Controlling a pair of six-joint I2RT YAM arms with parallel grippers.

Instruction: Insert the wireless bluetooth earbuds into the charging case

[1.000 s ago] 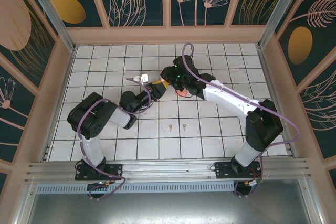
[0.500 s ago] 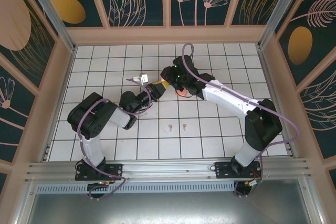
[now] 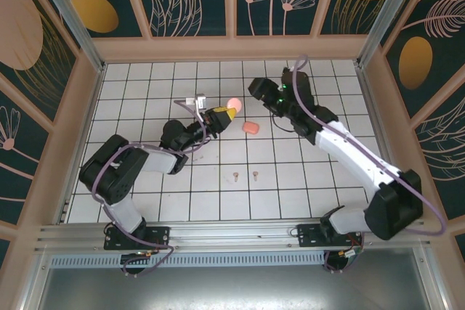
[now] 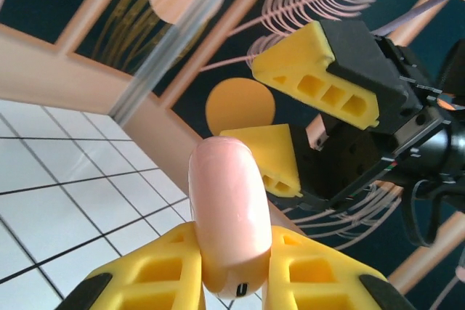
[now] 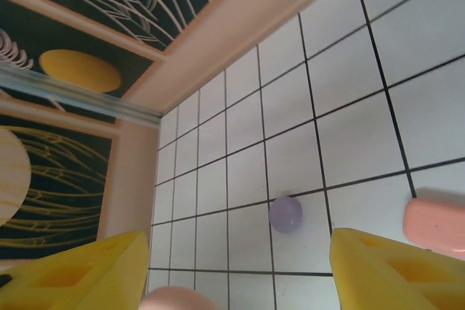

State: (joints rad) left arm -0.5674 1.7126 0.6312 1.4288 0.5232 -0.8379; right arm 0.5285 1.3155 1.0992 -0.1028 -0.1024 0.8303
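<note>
1. Grips a pale pink charging case [image 4: 225, 215] on edge in the left gripper [image 3: 227, 110], yellow fingers [image 4: 320, 274] pressed to both its flat sides, lifted off the white tiles [image 3: 290, 179].
2. Faces the right gripper [image 5: 240, 252] across a gap, jaws spread wide and holding nothing.
3. Differs from half a second ago: then nose to nose with the left fingertips over the middle of the floor, now drawn back and to the right, clear of the held case.
4. Reads as a shared hold let go, leaving the case to the left arm alone and brought up into plain sight.
5. Shows no raised lid from the left wrist view; probably shut, though not certain.
6. Leaves a coral-pink case [image 3: 251, 128] lying on the tiles near the held one, and a small lilac puck [image 5: 285, 213] farther off.
7. Finds two of the wireless bluetooth earbuds [image 3: 235, 176] side by side on the tiles nearer the arm bases, well apart from every case, none seated yet.
8. Frees the right gripper, on this reading, to go down for an earbud once the lid is up.
</note>
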